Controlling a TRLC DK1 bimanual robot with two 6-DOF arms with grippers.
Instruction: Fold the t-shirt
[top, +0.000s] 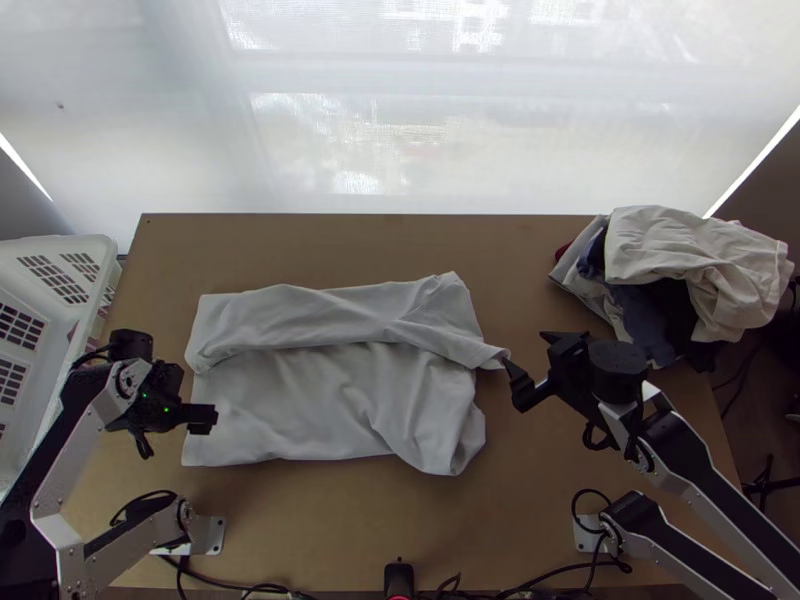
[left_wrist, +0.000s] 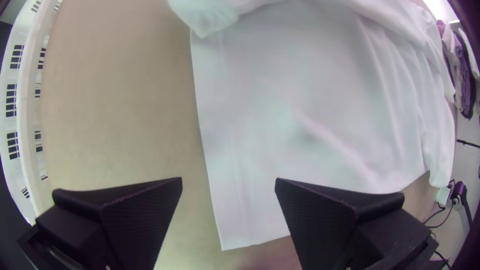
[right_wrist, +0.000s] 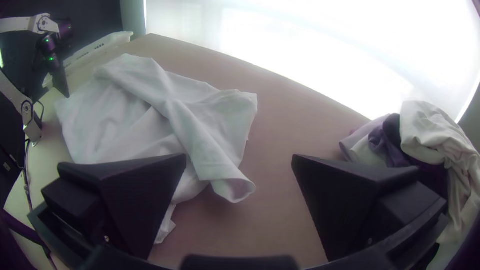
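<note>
While the t-shirt (top: 320, 405) lies on the bench (top: 330, 530) with its far part folded over, the left hand (top: 204, 418) is spread at its left edge; the right hand (top: 524, 348) is spread beside the fold's right end.

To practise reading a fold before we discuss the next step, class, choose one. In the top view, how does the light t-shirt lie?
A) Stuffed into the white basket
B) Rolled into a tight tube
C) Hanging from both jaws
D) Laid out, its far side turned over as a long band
D: the t-shirt lies on the table, and a long band along its far side overlaps the rest.
</note>
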